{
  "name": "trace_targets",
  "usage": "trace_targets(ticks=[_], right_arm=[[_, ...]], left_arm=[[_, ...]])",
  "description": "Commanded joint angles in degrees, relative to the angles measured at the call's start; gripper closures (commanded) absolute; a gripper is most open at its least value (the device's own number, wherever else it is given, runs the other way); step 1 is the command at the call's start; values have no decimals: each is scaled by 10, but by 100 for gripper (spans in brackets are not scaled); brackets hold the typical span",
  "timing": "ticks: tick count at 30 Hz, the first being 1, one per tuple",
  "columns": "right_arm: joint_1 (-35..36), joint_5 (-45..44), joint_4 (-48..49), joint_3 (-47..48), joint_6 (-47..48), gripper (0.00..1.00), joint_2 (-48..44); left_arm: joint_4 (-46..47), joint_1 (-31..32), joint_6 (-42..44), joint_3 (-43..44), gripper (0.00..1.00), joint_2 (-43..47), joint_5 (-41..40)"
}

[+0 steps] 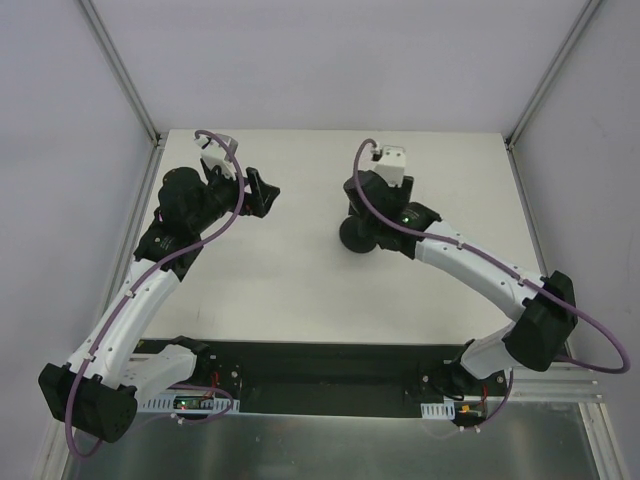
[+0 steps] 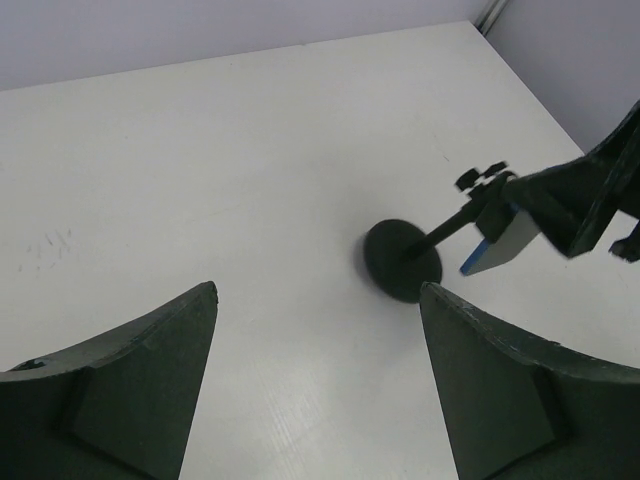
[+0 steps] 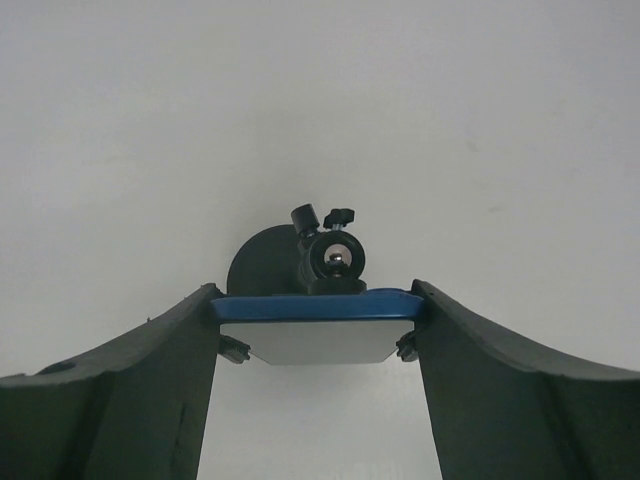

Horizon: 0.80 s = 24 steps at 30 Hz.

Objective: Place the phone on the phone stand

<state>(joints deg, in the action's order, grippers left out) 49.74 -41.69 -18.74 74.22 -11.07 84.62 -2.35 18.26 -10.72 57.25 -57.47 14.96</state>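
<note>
Blue-rimmed phone [image 3: 315,342], pale reflective face, one item: pinched across its width between the fingers of the right gripper [image 3: 315,300], which is closed on its two side edges; slab carried tilted up on edge, blue side towards the stand. Phone stand [image 2: 405,258], black, one item: disc base [image 3: 262,268] flat on the white table [image 2: 200,150], thin post leaning up to a small cradle [image 3: 330,257] with two knobs. Position of phone: off the table, just beside the cradle and on the near side of it in the right wrist view; whether the blue edge touches the cradle cannot be told, and it is not seated. Left gripper [image 2: 318,300]: fingers spread wide, nothing between them, well apart from the stand and not bracing it. Step in hand, as judged: final approach to the cradle. Hazards: the stand is unsupported, so a push from the phone's edge against the cradle or post could slide the disc or tip the stand over; the cradle is small against the slab, so an approach too low or off-centre could strike the post instead of entering; letting go before the phone is caught would drop it onto the table
</note>
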Motion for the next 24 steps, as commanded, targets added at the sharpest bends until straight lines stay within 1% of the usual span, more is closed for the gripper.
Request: trace_targets(ticks=[1, 2, 3, 4, 6, 8, 9, 10, 11, 15, 16, 17, 18, 19, 21, 22, 23, 24], right_arm=[[-56, -297, -250, 71, -260, 99, -30], [-67, -305, -291, 75, -297, 99, -36], [-80, -310, -355, 73, -321, 99, -42], [-104, -321, -391, 70, -390, 99, -56], [-130, -332, -476, 53, -441, 99, -83], [-173, -342, -495, 25, -451, 99, -105], [-191, -342, -534, 18, -474, 99, -126], [-229, -341, -559, 12, -498, 99, -139], [-247, -342, -570, 2, -507, 99, -154], [-315, -356, -567, -66, -492, 99, -246], [-345, -356, -555, -76, -475, 99, -259], [-363, -352, -508, -87, -449, 99, -272], [-380, -343, -482, -101, -387, 99, -297], [-418, -324, -456, -125, -365, 99, -310], [-447, -311, -391, -151, -310, 99, -347], [-472, -301, -367, -175, -290, 99, -358], [-486, -293, -332, -183, -279, 99, -368], [-495, -285, -318, -190, -271, 99, -379]], left_arm=[[22, -4, -3, -1, 19, 7, 5], [23, -4, -3, -1, 20, 8, 4], [22, -4, -3, -1, 19, 6, 5], [22, -4, -7, -1, 19, 5, 8], [22, -4, -12, 1, 20, 2, 20], [35, -4, -19, 1, 20, 3, 26], [36, -4, -19, -1, 20, 3, 25], [37, -4, -18, 0, 20, 3, 22], [38, -4, -19, -2, 20, 3, 23], [37, -4, -26, 0, 20, -2, 31], [38, -4, -30, 0, 20, -4, 37], [39, -4, -31, -1, 20, -4, 38], [41, -4, -32, -2, 20, -4, 39], [40, -4, -31, -2, 20, -4, 38], [43, -4, -31, -4, 20, -7, 39], [43, -4, -32, -4, 20, -10, 39], [43, -4, -32, -5, 20, -11, 40], [43, -4, -33, -4, 20, -13, 42]])
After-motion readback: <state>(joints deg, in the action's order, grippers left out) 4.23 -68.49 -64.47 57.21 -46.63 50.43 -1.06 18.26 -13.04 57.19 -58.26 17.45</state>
